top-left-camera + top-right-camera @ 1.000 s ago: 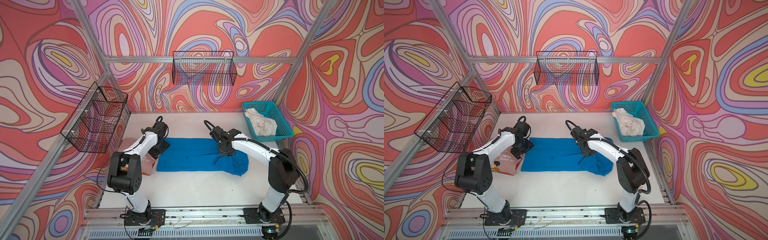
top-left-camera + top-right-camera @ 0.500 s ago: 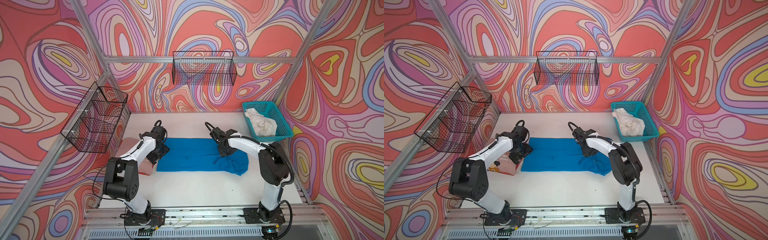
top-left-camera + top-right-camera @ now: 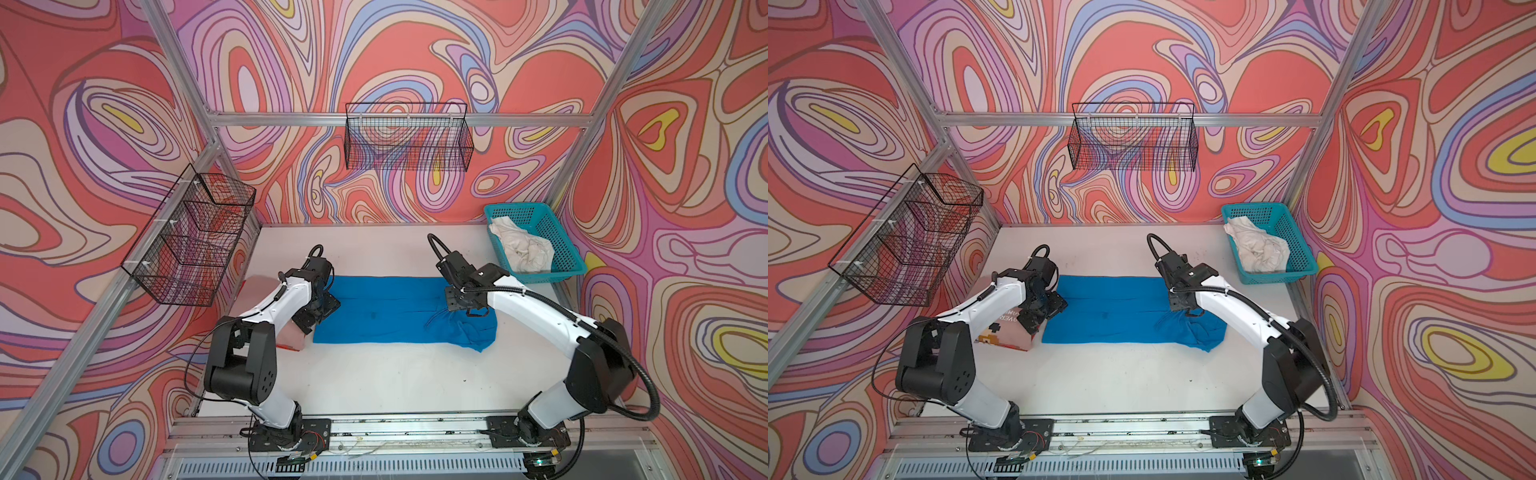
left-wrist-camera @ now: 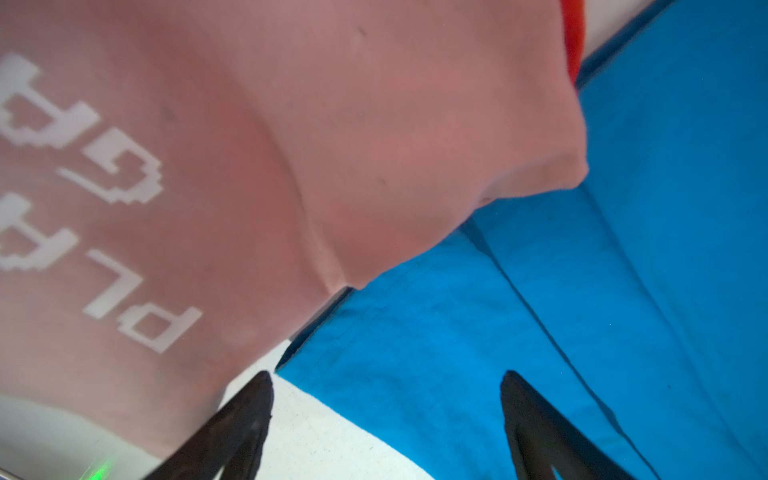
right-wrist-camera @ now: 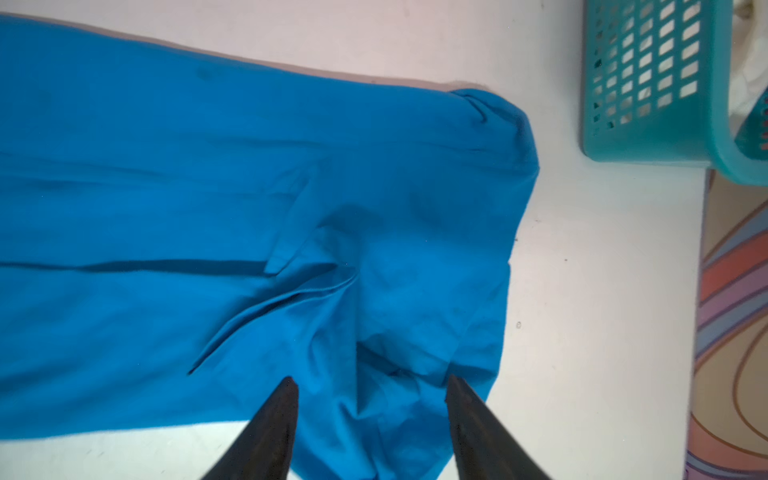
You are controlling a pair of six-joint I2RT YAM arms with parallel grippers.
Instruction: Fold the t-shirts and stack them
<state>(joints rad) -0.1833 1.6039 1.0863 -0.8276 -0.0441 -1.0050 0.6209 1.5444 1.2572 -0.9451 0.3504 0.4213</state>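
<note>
Stretching crosswise, the bright blue cloth t-shirt (image 3: 386,311) has the wide-open left gripper (image 4: 386,376) at its flat end, the part-open right gripper (image 5: 370,379) over its bunched end.

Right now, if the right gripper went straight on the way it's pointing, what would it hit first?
Most likely the blue t-shirt: the right gripper points at the shirt's rumpled end with its jaws open and nothing between them. How far off the cloth it is I cannot tell.
</note>
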